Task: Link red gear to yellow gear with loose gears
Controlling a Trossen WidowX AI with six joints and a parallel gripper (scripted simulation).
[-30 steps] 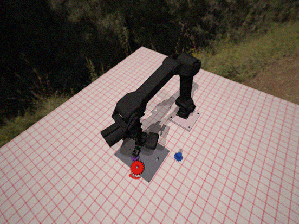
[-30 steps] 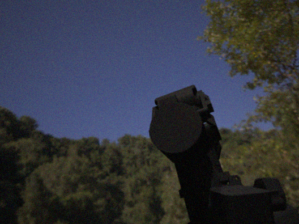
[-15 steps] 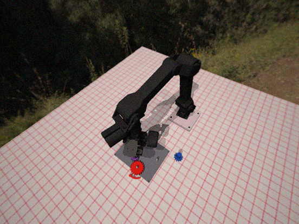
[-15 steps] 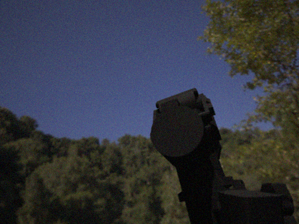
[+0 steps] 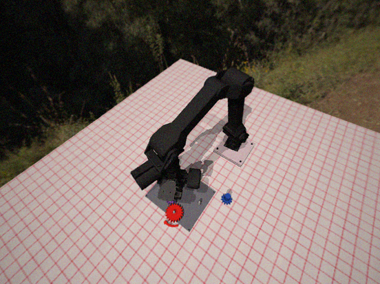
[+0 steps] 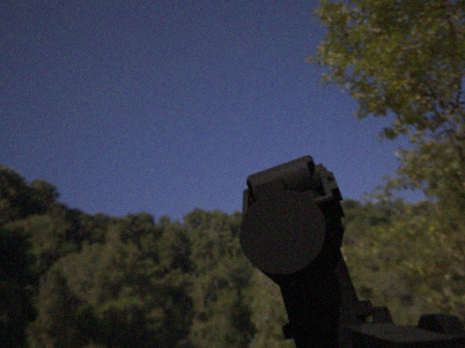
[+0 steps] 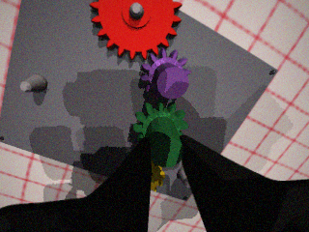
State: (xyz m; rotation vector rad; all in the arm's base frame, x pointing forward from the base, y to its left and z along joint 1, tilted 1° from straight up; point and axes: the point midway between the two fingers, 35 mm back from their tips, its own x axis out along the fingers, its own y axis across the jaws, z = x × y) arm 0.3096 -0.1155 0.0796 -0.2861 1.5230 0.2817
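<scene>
The red gear (image 5: pixel 176 213) (image 7: pixel 137 34) sits on a peg of the grey board (image 5: pixel 191 222) (image 7: pixel 53 39). The purple gear (image 7: pixel 173 81) is on the board beside the red gear, its teeth at the red gear's teeth; a sliver of it shows in the top view. My gripper (image 7: pixel 164 142) is shut on the green gear's hub. The green gear (image 7: pixel 161 121) is between the purple gear and the yellow gear (image 7: pixel 156 178), which is mostly hidden behind it and the fingers. How high the green gear is above the board I cannot tell. The exterior view shows no gears.
An empty peg (image 5: pixel 200 201) (image 7: pixel 35 84) stands on the board, away from the gears. A loose blue gear (image 5: pixel 227 198) stands on the table beside the board. The red arrow (image 5: pixel 171 225) lies by the red gear. The arm reaches over the board from its base plate (image 5: pixel 233 154).
</scene>
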